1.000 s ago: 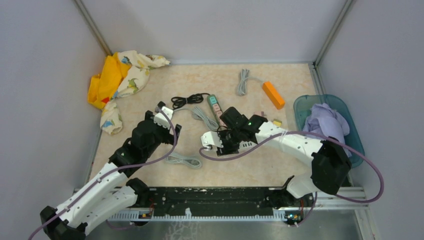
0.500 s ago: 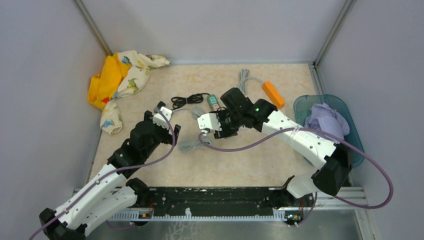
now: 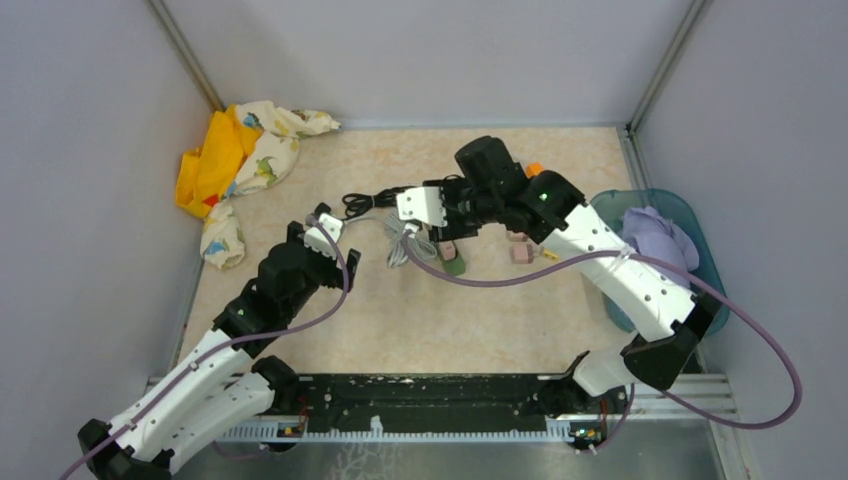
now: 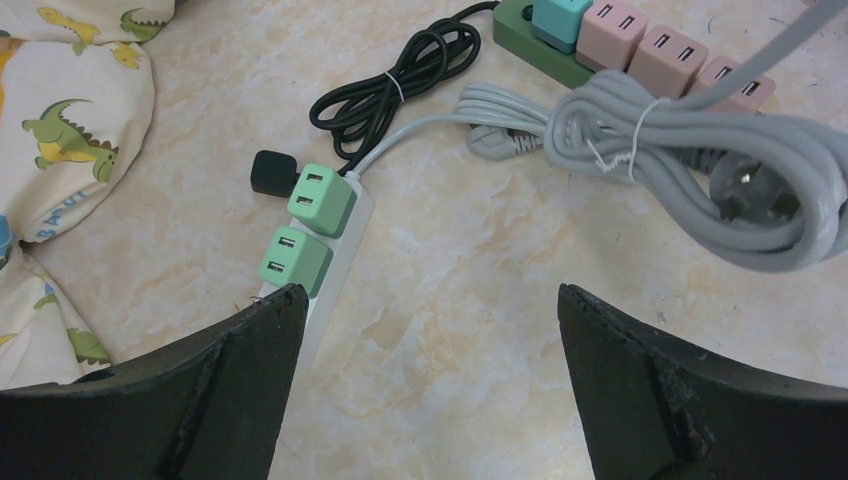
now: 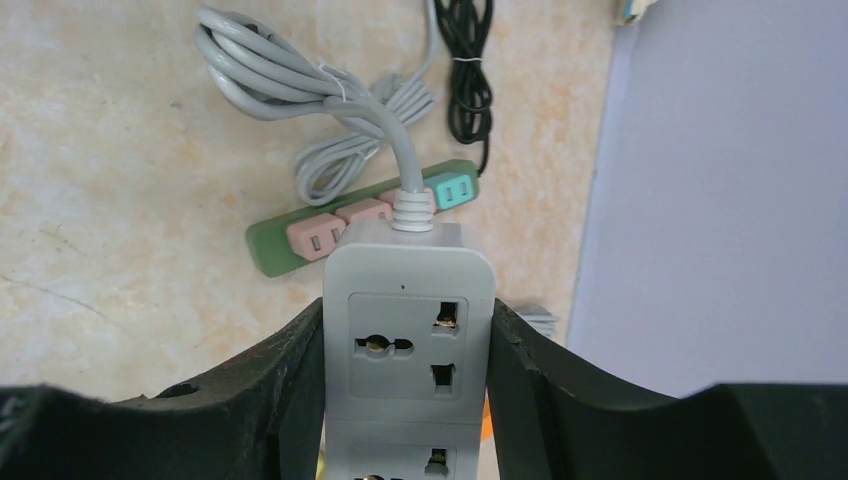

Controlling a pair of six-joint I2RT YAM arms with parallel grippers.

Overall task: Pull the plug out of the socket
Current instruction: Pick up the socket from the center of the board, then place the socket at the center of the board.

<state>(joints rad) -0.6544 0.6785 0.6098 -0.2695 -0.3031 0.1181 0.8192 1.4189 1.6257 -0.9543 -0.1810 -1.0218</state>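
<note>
Right claw (image 5: 405,345), half-shut, clamps the grey socket block (image 5: 408,280), lifted right of the white strip (image 4: 325,305) — out of my way, I judge — while the left claw (image 4: 430,300) gapes empty over that strip, aimed at the black plug (image 4: 270,172) on its far end.

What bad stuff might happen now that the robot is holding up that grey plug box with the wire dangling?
The right gripper pinches only the smooth sides of the grey power strip, so it might slip out. Its cable runs down to a tied bundle hanging in the air; moving it could swing that bundle into the green strip. The left gripper hangs open, holding nothing down.
</note>
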